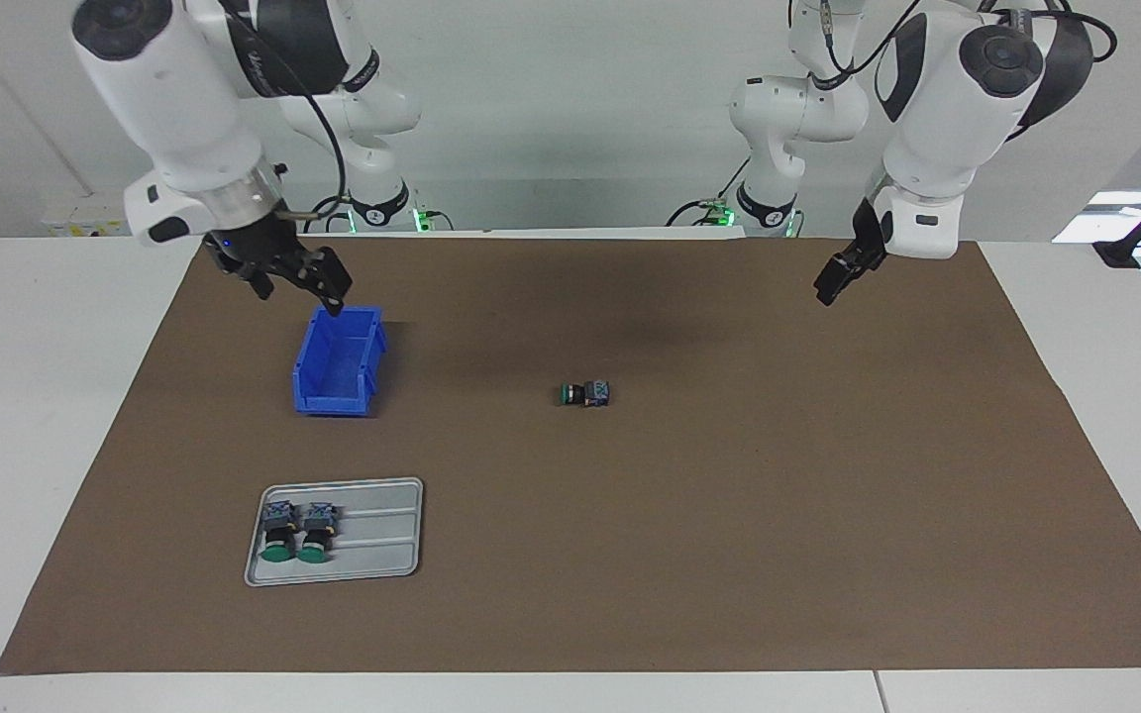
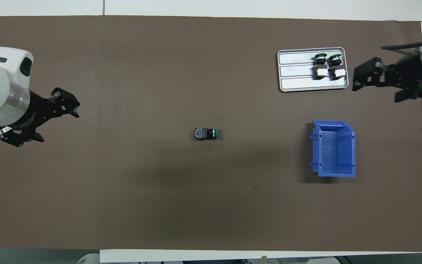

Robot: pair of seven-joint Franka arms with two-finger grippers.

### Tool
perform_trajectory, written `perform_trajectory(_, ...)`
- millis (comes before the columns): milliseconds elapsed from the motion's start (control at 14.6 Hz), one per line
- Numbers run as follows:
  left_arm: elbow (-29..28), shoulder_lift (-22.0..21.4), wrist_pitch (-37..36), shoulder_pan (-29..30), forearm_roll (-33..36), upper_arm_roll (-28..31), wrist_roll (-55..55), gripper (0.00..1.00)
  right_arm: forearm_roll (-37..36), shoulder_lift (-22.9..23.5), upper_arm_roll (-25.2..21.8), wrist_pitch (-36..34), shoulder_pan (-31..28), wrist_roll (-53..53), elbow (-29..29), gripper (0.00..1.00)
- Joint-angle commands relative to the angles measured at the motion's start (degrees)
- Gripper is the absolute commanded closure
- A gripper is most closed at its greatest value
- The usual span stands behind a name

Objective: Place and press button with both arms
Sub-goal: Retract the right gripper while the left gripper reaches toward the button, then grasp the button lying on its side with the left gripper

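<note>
Button (image 1: 586, 394) was lying on its side mid-mat (image 1: 729, 555) on the counter (image 1: 36, 416), well apart from both grippers and touched by neither. Left gripper (image 1: 840, 275) hung over the mat's edge at its own end, fingers spread, holding nothing. Right gripper (image 1: 295, 279) sat high up near the blue bin's (image 1: 338, 396) tray-side rim, also spread wide and empty. Two more buttons (image 1: 297, 530) were lying in the grey tray (image 1: 382, 535), farther from the robots than the bin.

One camera looks from high across the table (image 1: 570, 693) toward the robots. The other looks steeply down from above them. Both share the brown mat (image 1: 630, 555).
</note>
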Motion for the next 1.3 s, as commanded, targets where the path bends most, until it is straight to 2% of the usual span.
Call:
perform_trajectory(0,-3.36,-2.2,4.11,-1.84,-5.13,0.38,-13.32,0.0,0.03,-3.18,0.6,-2.29,-4.1,-9.71,-3.57,0.01)
perform_trajectory(137,-4.33,-1.85,5.95,-4.72,-5.95,0.38,-20.19,0.0,0.12,-5.38,0.6,-2.04,-4.29,-12.02,-6.91,0.01)
perform_trajectory(342,-5.74,-0.27,8.86,-9.12,-5.95,0.38,-27.75,0.0,0.03,-5.74,0.6,-2.13,-4.37,-12.72,-7.19,0.01)
perform_trajectory(548,-5.39,4.55,15.26,-14.04,-5.86,0.38,-41.09,0.0,0.12,-5.66,0.6,-1.34,-7.79,-18.95,-7.36,0.01)
perform_trajectory(822,-4.25,10.53,21.07,-20.29,-6.12,0.38,-55.17,0.0,-0.05,-5.75,0.68,-1.07,-7.1,-18.88,-7.36,0.01)
perform_trajectory(1027,-2.75,13.09,24.14,-21.09,-9.71,0.47,-58.01,0.0,-4.7,-5.48,1.21,0.07,-5.18,-19.93,-6.75,0.01)
perform_trajectory(1233,-2.22,16.34,27.74,-23.55,-10.43,0.47,-61.78,0.0,-4.28,-5.04,1.21,-0.28,-4.2,-20.11,-6.57,0.01)
